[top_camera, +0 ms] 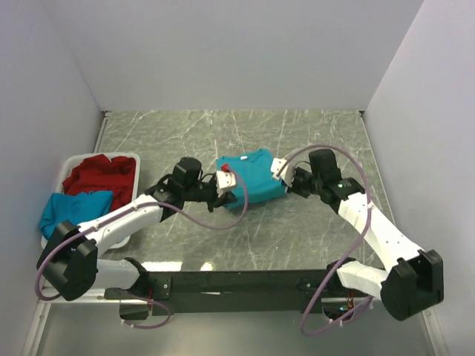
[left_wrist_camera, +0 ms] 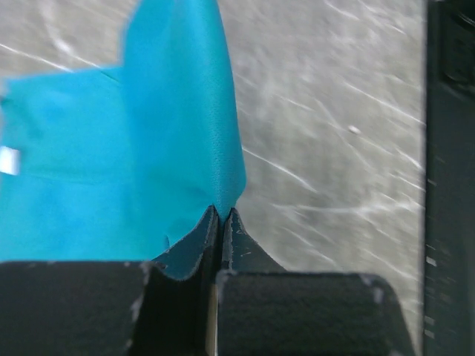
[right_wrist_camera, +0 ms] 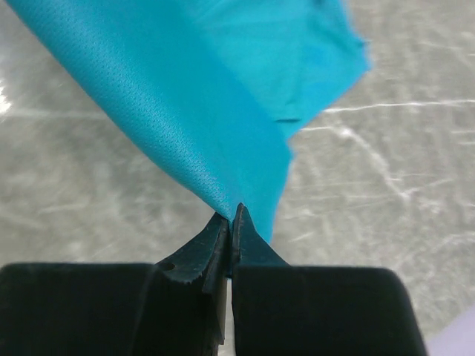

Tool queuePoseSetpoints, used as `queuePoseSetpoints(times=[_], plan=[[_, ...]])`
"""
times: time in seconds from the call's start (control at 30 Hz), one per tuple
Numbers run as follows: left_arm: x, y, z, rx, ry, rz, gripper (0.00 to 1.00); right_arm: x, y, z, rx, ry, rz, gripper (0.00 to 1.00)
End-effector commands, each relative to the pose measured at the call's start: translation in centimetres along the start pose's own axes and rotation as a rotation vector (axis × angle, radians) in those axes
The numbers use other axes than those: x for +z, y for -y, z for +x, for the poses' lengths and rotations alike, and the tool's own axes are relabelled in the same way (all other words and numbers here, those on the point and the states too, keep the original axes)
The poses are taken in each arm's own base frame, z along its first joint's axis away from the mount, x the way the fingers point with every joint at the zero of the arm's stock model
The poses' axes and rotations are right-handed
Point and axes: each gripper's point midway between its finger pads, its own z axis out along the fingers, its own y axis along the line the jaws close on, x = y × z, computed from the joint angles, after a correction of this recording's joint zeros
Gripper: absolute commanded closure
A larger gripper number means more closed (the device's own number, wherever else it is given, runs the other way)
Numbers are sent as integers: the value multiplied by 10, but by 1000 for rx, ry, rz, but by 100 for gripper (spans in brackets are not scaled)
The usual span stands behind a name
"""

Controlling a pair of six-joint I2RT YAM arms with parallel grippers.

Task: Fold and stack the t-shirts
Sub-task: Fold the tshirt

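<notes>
Grey marble counter (top_camera: 297,230) carried the teal t-shirt (top_camera: 252,178) at its middle, partly folded; left gripper (left_wrist_camera: 221,213) clamped on its left edge, right gripper (right_wrist_camera: 231,211) clamped on its right edge; judged best: lift the 2 edges evenly, keep cloth taut, lay it over squarely.

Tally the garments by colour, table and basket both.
Teal: 1, teal shirt on the table, pinched by left gripper and right gripper
Red: 1, red heap in the white basket, may hide more
Blue: 1, blue cloth over the basket's near end
Total: 3
</notes>
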Motion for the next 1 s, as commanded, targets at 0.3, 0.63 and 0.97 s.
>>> queuePoseSetpoints(times=[0.3, 0.63, 0.97], plan=[[3, 24, 5, -13, 8, 4, 100, -4, -40, 32, -62, -35, -69, 100], [7, -34, -8, 27, -6, -98, 100, 19, 7, 12, -56, -65, -57, 100], [8, -101, 2, 0, -18, -160, 100, 56, 57, 1, -19, -83, -44, 100]])
